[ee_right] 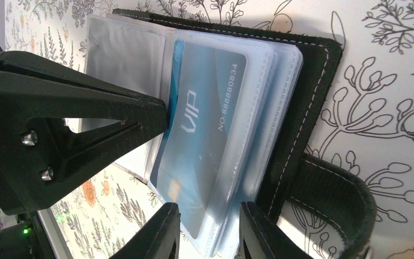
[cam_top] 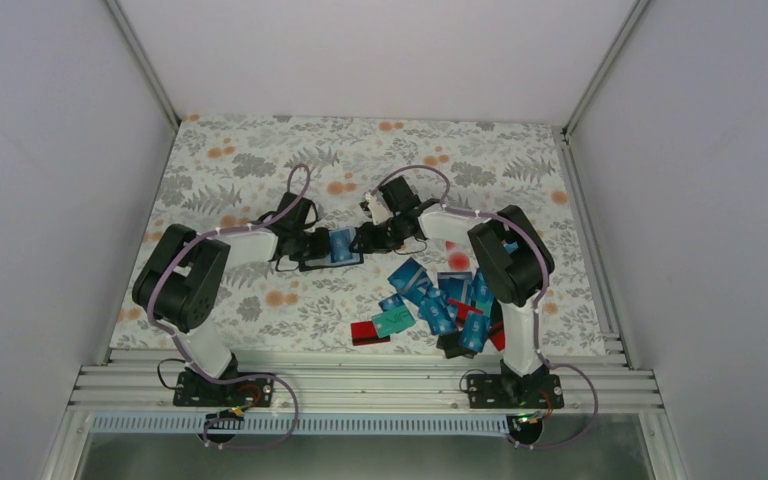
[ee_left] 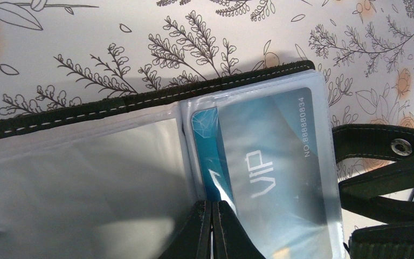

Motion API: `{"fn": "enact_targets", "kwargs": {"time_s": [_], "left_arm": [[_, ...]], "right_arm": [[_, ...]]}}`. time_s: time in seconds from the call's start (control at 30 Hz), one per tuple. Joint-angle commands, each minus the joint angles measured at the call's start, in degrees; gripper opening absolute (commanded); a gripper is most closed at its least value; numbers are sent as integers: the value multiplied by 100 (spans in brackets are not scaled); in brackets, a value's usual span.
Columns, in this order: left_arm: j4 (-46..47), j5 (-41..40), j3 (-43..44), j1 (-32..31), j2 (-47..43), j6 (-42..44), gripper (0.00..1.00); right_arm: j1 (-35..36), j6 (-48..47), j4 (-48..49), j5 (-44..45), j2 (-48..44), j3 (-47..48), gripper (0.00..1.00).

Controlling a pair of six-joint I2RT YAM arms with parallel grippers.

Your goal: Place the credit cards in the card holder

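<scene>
1. Credit cards [cam_top: 438, 300] lie heaped on the floral cloth [cam_top: 260, 160] by the right arm, near the open card holder [ee_right: 312, 97] at mid-table. The holder's snap strap [ee_right: 339, 205] juts out beside the right fingers.
2. 1 blue VIP card [ee_right: 205, 124] sits in a clear sleeve.
3. Left gripper [ee_left: 211, 208] reaches in from the left, tips pressed together and resting on the sleeve by the fold.
4. Right gripper [ee_right: 210, 210] faces it, partly open astride the sleeves' edge; I cannot tell whether it presses them.
</scene>
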Motion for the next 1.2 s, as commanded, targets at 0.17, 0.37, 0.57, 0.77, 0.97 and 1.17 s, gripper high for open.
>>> {"fn": "enact_targets", "kwargs": {"time_s": [0.17,0.37,0.57,0.77,0.97,1.17], "left_arm": [[-165,-157,-62,-132,307,29,2],[-158,-168,-73,-147,322,15,2],[-156,-164,-48,-176,340,11,2],[-166,-168,-18,-186,356,11,2],[-174,-175,-11,-187,371,19,2],[-171,-176,-11,-180,375,18,2]], "right_arm": [[35,31,52,-27,145,152,29],[48,3,30,-48,161,188,27],[104,-71,-43,-28,208,282,27],[127,-83,-87,-31,289,335,26],[131,-73,-153,95,275,320,26],[128,-40,-179,188,249,289,29]]}}
